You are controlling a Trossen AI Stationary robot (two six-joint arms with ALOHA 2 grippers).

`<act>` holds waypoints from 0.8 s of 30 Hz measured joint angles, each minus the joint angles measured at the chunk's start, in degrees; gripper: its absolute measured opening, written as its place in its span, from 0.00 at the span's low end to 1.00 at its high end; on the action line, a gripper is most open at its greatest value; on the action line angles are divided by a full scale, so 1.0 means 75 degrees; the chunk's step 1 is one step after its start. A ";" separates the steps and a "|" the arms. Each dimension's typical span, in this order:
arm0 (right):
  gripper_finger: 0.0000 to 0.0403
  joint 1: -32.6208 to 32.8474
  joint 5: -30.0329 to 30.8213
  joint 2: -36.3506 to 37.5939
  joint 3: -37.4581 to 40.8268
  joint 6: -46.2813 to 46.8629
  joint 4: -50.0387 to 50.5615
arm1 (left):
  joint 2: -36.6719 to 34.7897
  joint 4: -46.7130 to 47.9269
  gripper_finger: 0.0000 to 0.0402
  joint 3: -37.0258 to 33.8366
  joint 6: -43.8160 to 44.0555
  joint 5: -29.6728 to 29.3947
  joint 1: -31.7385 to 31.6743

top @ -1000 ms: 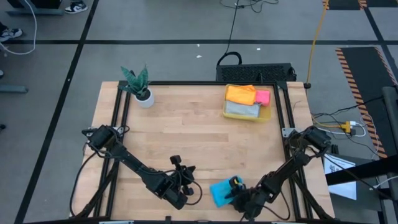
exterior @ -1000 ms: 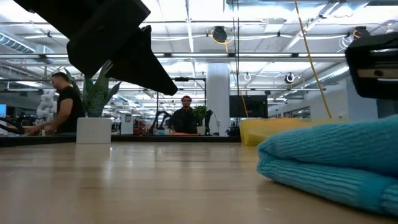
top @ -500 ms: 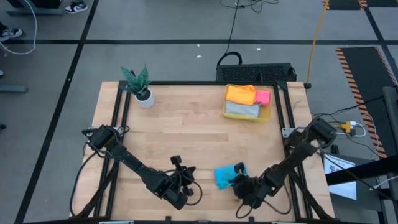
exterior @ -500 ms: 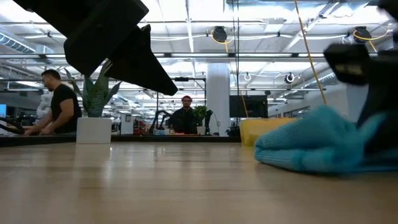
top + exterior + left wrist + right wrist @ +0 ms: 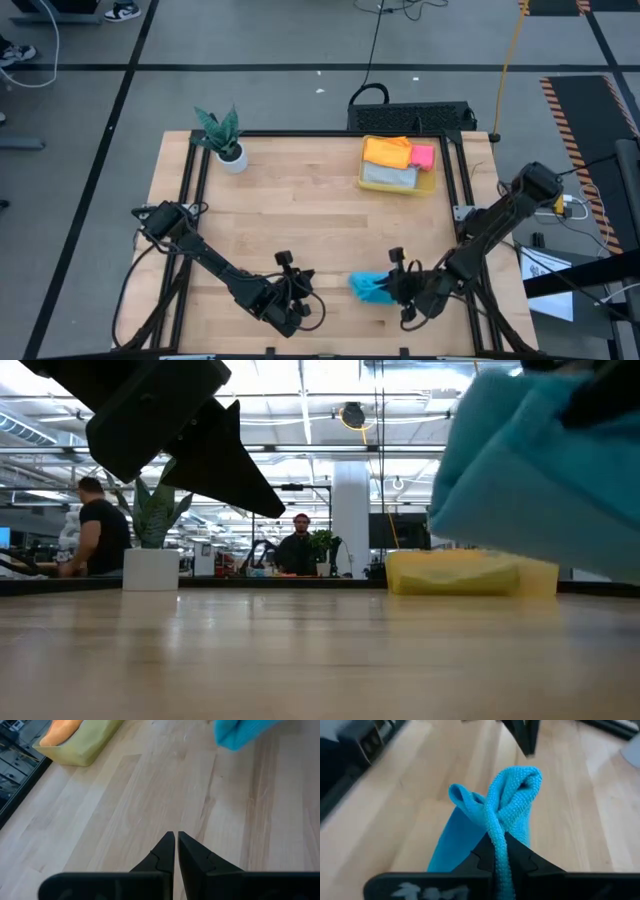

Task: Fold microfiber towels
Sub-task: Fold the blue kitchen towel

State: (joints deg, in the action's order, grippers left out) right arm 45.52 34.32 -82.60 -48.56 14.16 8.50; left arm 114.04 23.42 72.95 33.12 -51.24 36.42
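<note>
The bright blue microfiber towel (image 5: 370, 288) is bunched up near the table's front edge, right of centre, with my right gripper (image 5: 393, 286) shut on it. In the low view the towel (image 5: 530, 470) hangs clear of the tabletop. My left gripper (image 5: 303, 306) waits shut and empty just to the towel's left, above the wood (image 5: 176, 840). Orange (image 5: 387, 151), pink (image 5: 422, 156) and grey (image 5: 388, 176) towels lie in the yellow bin (image 5: 428, 186) at the far right. My right gripper pinches a gathered fold of the blue towel (image 5: 495, 836) between its two fingers, several layers together. The fingers slant down at it from the table's right side. The towel bulges out past the fingertips in loose folds (image 5: 512, 790), slack and lifted off the table.
A small potted plant (image 5: 226, 143) stands at the far left corner. The yellow bin (image 5: 470, 573) sits far behind the lifted towel. Bare wood lies between the two arms and the bin. People are in the room beyond the table.
My right gripper has risen and drawn back toward the table's right with the blue towel. The towel lay flat and folded on the wood; now it is gathered into a bunch and lifted clear.
</note>
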 joint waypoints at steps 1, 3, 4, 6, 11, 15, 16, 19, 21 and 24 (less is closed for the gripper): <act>0.02 -0.0016 -0.0006 0.0090 0.0132 0.0034 -0.0002 | 0.0000 0.0000 0.06 0.0000 0.0000 0.0000 0.0000; 0.02 -0.0065 0.0019 0.0230 0.0382 0.0117 0.0045 | 0.0000 0.0000 0.06 0.0000 0.0000 0.0000 0.0003; 0.02 -0.0097 0.0031 0.0307 0.0489 0.0152 0.0043 | 0.0000 -0.0004 0.06 0.0000 -0.0003 0.0000 0.0003; 0.02 -0.0166 0.0168 0.0517 0.0710 0.0217 0.0033 | 0.0000 -0.0012 0.06 0.0000 -0.0012 0.0000 0.0003; 0.02 -0.0531 0.0237 0.1165 0.1160 0.0156 0.0035 | -0.0003 -0.0020 0.06 0.0000 -0.0007 -0.0002 0.0003; 0.02 -0.1006 -0.0051 0.1423 0.1597 0.0038 -0.0013 | -0.0004 -0.0020 0.06 0.0000 -0.0009 -0.0003 0.0004; 0.02 -0.1147 -0.0209 0.1417 0.1724 0.0030 -0.0044 | -0.0004 -0.0023 0.06 0.0000 -0.0009 -0.0001 0.0006; 0.02 -0.1533 -0.0803 0.1219 0.2183 0.0015 -0.0858 | -0.0006 -0.0024 0.06 0.0000 -0.0009 -0.0003 0.0009; 0.02 -0.1687 -0.1298 0.0967 0.2501 -0.0055 -0.1597 | -0.0006 -0.0049 0.06 0.0000 -0.0012 -0.0003 0.0009; 0.02 -0.1743 -0.1910 0.0478 0.2782 -0.0266 -0.2747 | -0.0006 -0.0077 0.06 0.0003 -0.0064 -0.0003 0.0006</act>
State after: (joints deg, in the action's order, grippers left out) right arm 32.45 19.99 -79.01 -27.70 12.16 -12.10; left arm 113.99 22.84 72.97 32.64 -51.27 36.47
